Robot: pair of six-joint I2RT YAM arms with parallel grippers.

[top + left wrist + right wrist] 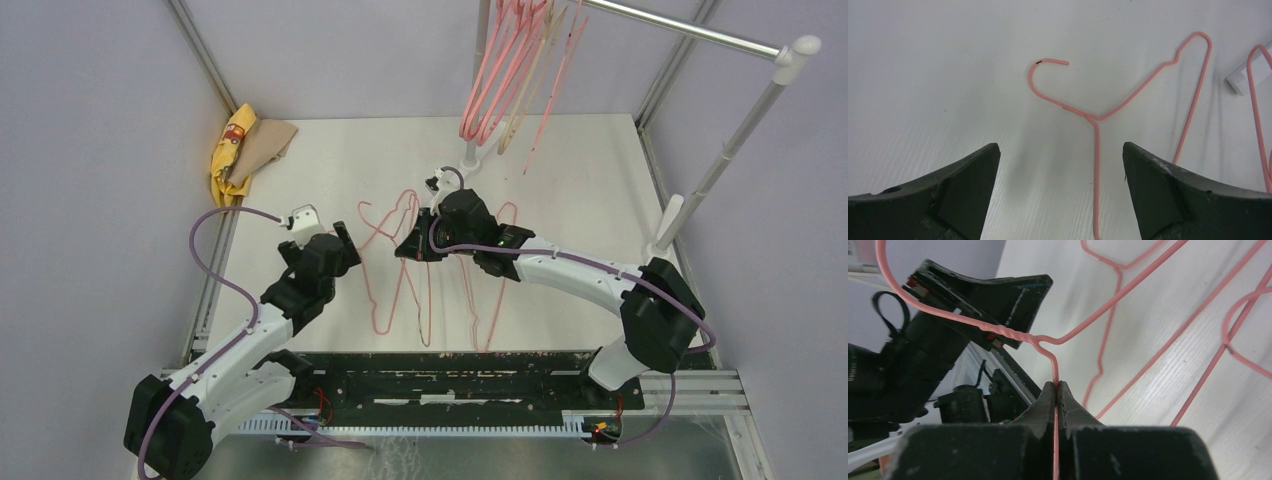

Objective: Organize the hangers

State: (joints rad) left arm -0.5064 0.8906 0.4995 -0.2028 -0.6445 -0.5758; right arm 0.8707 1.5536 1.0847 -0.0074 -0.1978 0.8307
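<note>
Several hangers (505,70), pink and beige, hang by their hooks from the rail at the back. More thin pink wire hangers (428,300) lie on the white table between the arms. My right gripper (409,248) is shut on one thin pink wire hanger (1013,333), pinching the wire just below its twisted neck, with the hook curving up to the left. My left gripper (1060,165) hovers open over another wire hanger (1096,150) lying flat, its hook (1048,62) ahead and one wire running between the fingers without touching them.
The white-and-silver rail stand (740,130) stands at the back right, its base (665,225) on the table. Yellow and tan cloths (245,150) lie at the back left corner. The two grippers are close together, the left gripper (993,295) just left of the held hanger.
</note>
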